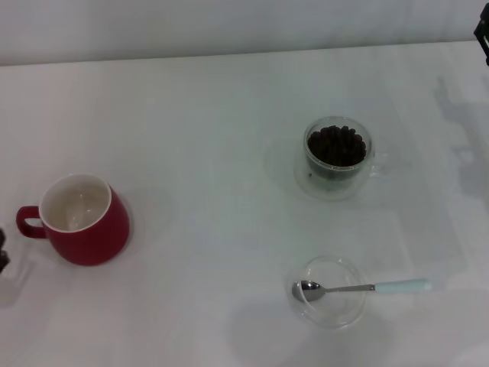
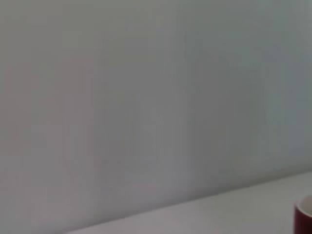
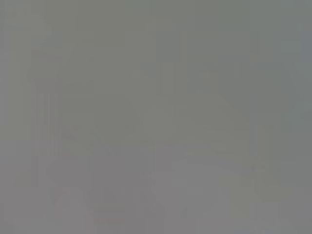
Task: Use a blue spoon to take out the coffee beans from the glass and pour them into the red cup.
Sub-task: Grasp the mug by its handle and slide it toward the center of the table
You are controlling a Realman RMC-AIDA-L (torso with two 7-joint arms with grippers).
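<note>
I can't tell either hand's opening: both sit at the desk [image 1: 229, 115] edges, holding nothing, blue spoon [image 1: 359, 287] untouched in its dish [image 1: 330, 304].

I seem to stand in a bare test room or lab, not a lived-in kitchen: a plain white counter [image 1: 214, 115] meets a blank pale wall [image 1: 229, 23], and only a few props sit before me, well spaced.
</note>
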